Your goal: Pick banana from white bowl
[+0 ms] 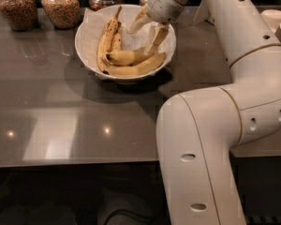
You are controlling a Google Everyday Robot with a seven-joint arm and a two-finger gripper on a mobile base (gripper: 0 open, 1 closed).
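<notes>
Tool [146,35] spread above banana [124,57], white bowl [80,46]

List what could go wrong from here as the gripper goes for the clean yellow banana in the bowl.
1. The gripper hangs open over the white bowl. The banana lies against a second yellow one, so closing might catch both, or the wrong one.
2. The crinkled paper liner sits right beneath the fingers and could get pinched along with the fruit.
</notes>
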